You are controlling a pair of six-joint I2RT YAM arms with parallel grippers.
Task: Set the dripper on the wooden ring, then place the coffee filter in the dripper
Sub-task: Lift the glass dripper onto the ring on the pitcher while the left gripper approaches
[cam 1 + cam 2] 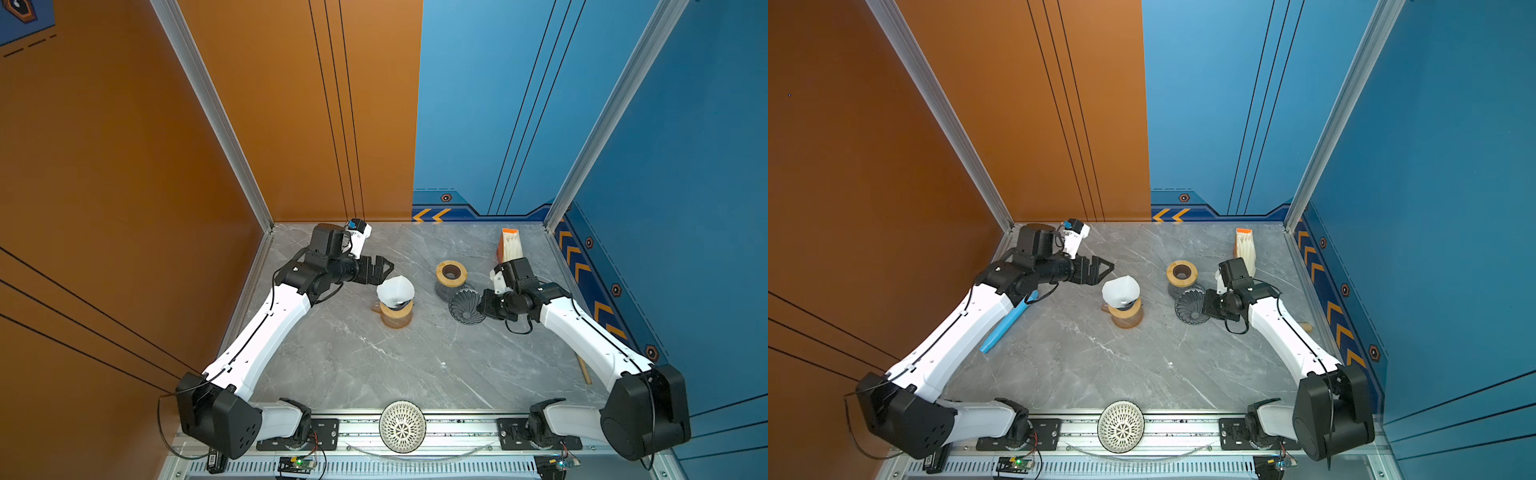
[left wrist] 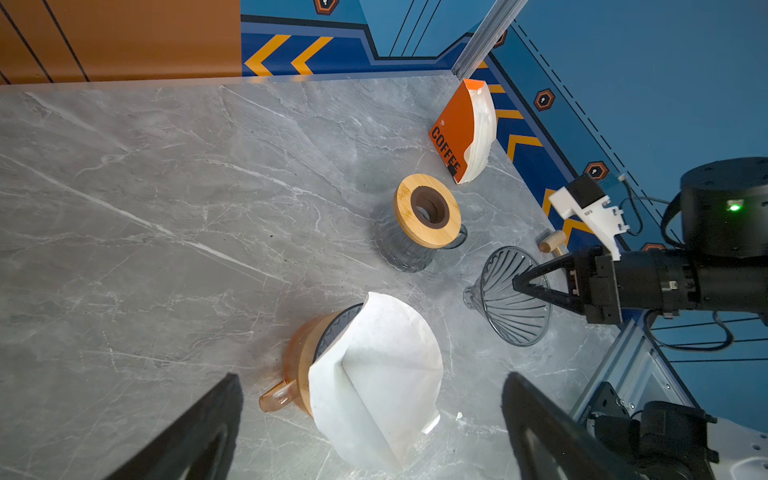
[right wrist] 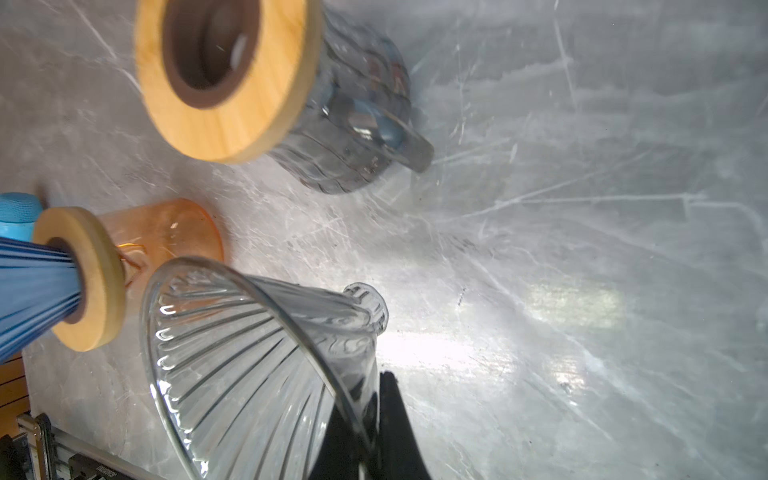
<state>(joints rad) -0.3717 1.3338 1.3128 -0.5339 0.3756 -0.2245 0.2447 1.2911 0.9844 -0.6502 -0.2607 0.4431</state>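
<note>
The paper filter (image 1: 395, 289) sits in the dripper (image 3: 33, 286) on the orange jug (image 1: 397, 319) (mid-frame in both top views), left fingers (image 2: 208, 411) apart beside it, right fingers (image 3: 392, 419) clamped on the rim of a glass funnel (image 3: 249, 353).

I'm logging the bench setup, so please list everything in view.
white paper coffee filter: one, white, on the blue dripper
blue ribbed dripper: one, blue, atop the amber carafe
amber glass carafe with wooden collar: one, amber, centre-left
smoky grey glass carafe with wooden collar: one, grey, centre-right
clear ribbed glass dripper: one, clear, in the right gripper
orange pack of paper filters: one, orange, back right
white lattice dome: one, white, front rail
blue pen-shaped tool: one, blue, table's left side
wooden stick: one, tan, right edge
grey marble table: one, grey, underneath all
left gripper: one, black, jaws open by the filter
right gripper: one, black, jaws shut on the clear dripper
</note>
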